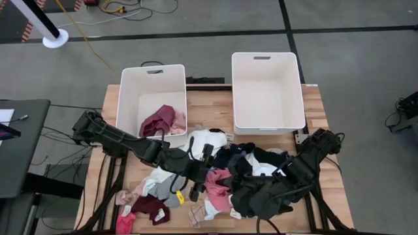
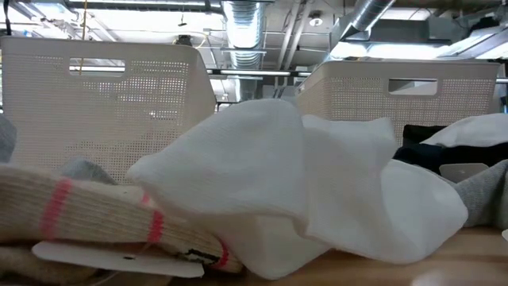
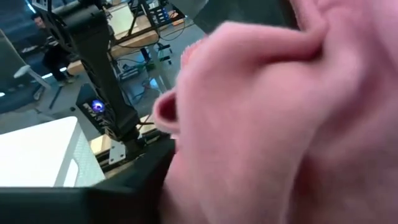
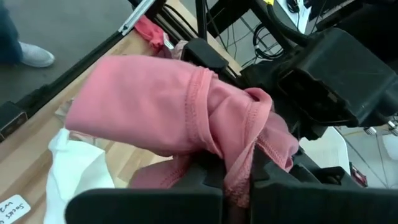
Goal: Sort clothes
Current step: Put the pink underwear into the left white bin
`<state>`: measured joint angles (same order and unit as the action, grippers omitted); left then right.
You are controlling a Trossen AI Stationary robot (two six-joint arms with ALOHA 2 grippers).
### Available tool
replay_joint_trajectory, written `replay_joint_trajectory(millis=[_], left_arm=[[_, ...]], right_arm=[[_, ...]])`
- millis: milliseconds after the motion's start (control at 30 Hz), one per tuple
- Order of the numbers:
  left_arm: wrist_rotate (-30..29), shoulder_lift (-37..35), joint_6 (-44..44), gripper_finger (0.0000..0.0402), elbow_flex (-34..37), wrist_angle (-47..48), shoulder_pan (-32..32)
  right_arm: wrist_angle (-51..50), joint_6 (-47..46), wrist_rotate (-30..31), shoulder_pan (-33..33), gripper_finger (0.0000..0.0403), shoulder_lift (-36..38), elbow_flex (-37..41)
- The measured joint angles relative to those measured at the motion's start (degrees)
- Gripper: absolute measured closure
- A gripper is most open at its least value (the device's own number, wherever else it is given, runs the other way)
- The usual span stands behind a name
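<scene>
Right gripper (image 4: 239, 180): fingers closed on a fold of the pink garment (image 4: 168, 112), which bunches up above the jaws and hangs clear of the table in the right wrist view. In the high view this gripper sits high above the front of the pile, right of centre, with the pink garment just beside it.

Left gripper (image 1: 204, 171): positioned at the same pink garment from the other side. Its wrist view is more than half filled by pink fabric pressed close to the lens. Whether its fingers are wide or clamped on the cloth cannot be told from the pictures.

Pile: the clothes (image 1: 251, 160) lie heaped across the front half of the table (image 1: 110, 104), in white, black, grey, pink and maroon, with a second cluster toward the front left corner. In the low view, a white garment (image 2: 302, 183) and a cream sock with pink stripes (image 2: 95, 210) lie nearest the camera.

Bins: the left bin (image 1: 151, 73) holds a maroon-and-pink bundle (image 1: 163, 121) at its near end. The right bin (image 1: 266, 59) shows nothing inside.

Assessment: sorting is at an early stage. A few pieces appear placed; the bulk of the clothes remains on the table, and the pink garment is in hand but not yet delivered.
</scene>
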<state>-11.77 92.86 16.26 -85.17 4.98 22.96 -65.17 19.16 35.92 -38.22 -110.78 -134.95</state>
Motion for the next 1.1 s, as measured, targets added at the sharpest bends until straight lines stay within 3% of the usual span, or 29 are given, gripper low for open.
replay_joint_trajectory(millis=[300,633,1100], left_arm=[[0.02,0.00,2.81,0.0388,0.00,1.39,0.02],[-0.83,0.00,2.81,0.0399,0.00,3.63,0.02],[-3.46,-2.59,2.83,0.0401,-0.35,7.98,0.76]], right_arm=[[-0.19,-1.51,-0.03,0.00,0.0341,0.00,0.02],[-5.68,-6.97,-0.04,0.00,0.0307,0.00,0.02],[-23.18,-26.02,-0.02,-0.90,0.0180,0.00,0.02]])
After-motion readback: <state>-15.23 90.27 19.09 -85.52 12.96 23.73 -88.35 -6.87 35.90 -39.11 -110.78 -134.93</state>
